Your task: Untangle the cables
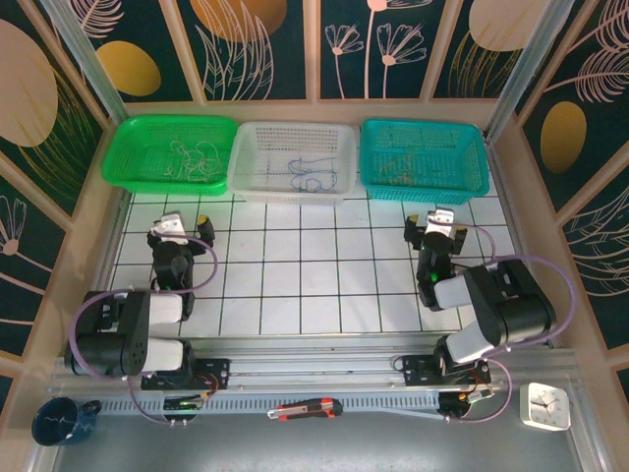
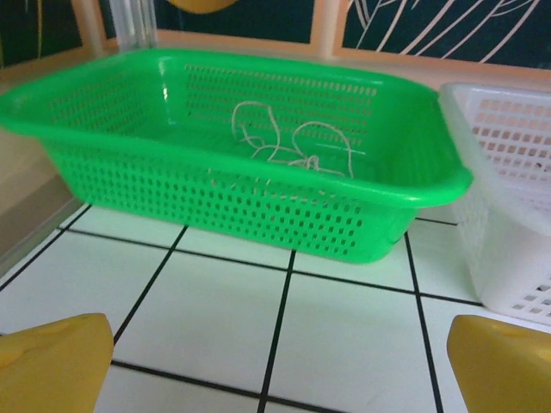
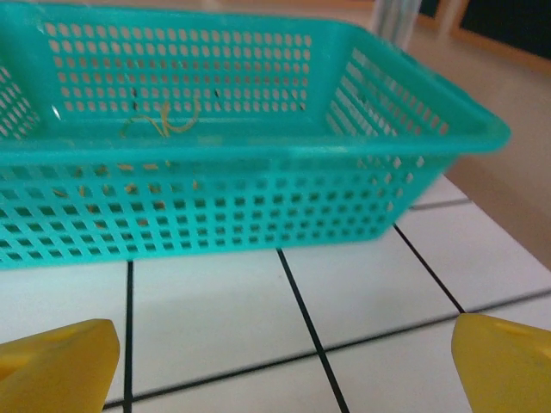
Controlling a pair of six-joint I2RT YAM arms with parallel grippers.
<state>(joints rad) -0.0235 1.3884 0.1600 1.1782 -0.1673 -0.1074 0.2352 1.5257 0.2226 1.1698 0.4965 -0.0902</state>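
Both pairs of fingers stand wide apart and hold nothing. We see the left fingers (image 2: 53,366) as two yellow tips at the bottom corners of their wrist view, low over the white tiled desk (image 2: 284,327), with bare tile between them. Straight ahead of them sits a green basket (image 2: 258,215). The white cables (image 2: 293,151) lie inside it in loose, overlapping loops on its floor, well apart from the left fingers. Just beside that basket, ahead and to the right of the left fingers, is a white basket (image 2: 508,232). From the top view we make out the blue cables (image 1: 310,172) on its floor, roughly midway between what lies ahead of the left fingers and of the right fingers. The right fingers (image 3: 56,361) are likewise spread, with only tile between their yellow tips. Directly ahead of them stands a teal basket (image 3: 258,206), its perforated near wall facing them. Through and over that wall we see the yellowish cables (image 3: 159,125) on the basket floor, ahead and slightly to the left of the right fingers and touching neither tip. We cannot tell whether the cables within each basket are knotted together or only lie across one another.
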